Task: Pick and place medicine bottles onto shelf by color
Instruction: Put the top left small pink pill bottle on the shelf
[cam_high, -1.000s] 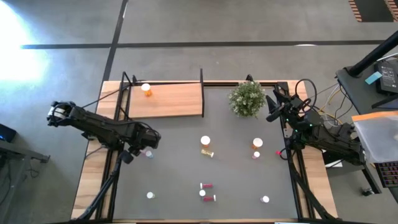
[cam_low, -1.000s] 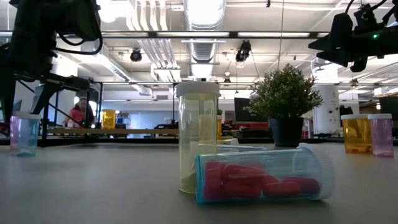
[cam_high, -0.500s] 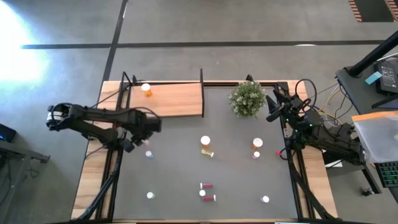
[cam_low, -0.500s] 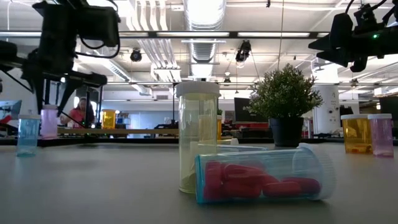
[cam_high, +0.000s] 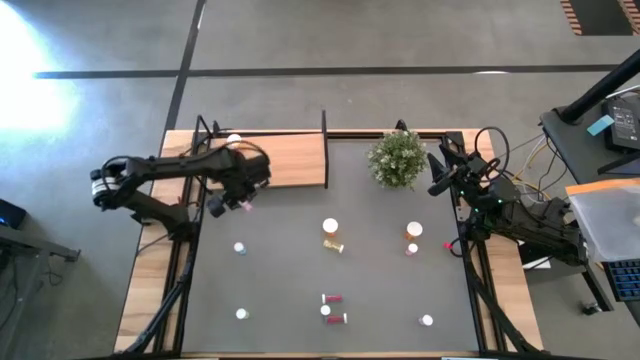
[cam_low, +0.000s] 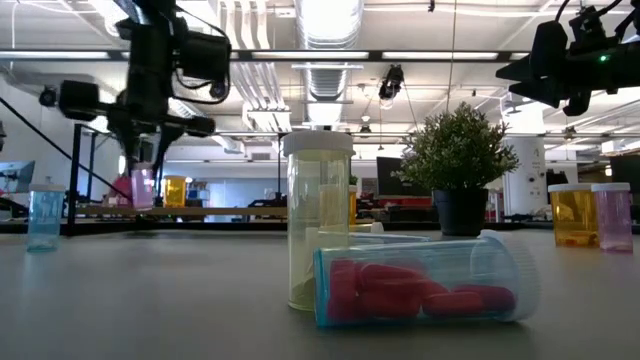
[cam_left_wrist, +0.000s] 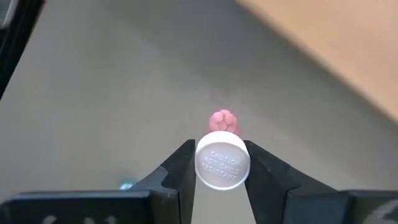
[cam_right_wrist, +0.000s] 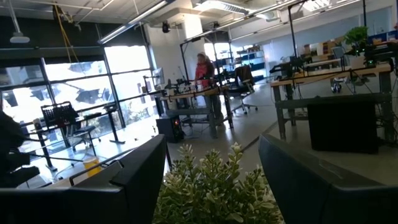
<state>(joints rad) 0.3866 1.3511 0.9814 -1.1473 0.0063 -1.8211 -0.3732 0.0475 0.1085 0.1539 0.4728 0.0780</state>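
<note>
My left gripper (cam_high: 245, 203) hangs above the mat just in front of the shelf (cam_high: 285, 160), shut on a small pink medicine bottle (cam_low: 142, 187) with a white cap. An orange bottle (cam_low: 175, 190) stands on the shelf's far left. A pale blue bottle (cam_high: 240, 247) stands on the mat nearer than the gripper. Yellow bottles (cam_high: 330, 230), red ones lying on their sides (cam_high: 334, 308), and an orange and a pink one (cam_high: 413, 238) are spread over the mat. My right gripper (cam_high: 435, 172) waits open at the far right, beside the plant. My left gripper pinches the pink bottle's white cap (cam_left_wrist: 222, 163) between its two fingers, one finger (cam_left_wrist: 183, 165) on each side of the cap's rim. The fingers point straight down from above. The bottle hangs upright below them, its pink body (cam_left_wrist: 224, 118) clear of the mat.
A green potted plant (cam_high: 397, 158) stands at the far right of the mat, close before my right gripper (cam_right_wrist: 211, 162). A thin dark upright (cam_high: 325, 150) bounds the shelf's right end. More white-capped bottles (cam_high: 241, 314) (cam_high: 426, 321) stand near the front edge.
My left gripper has risen and gone toward the table's far edge and the shelf, rolling at the wrist, with the pink bottle held. The bottle, which stood beside the pale blue one, is now lifted clear of the mat; the blue one has stayed.
</note>
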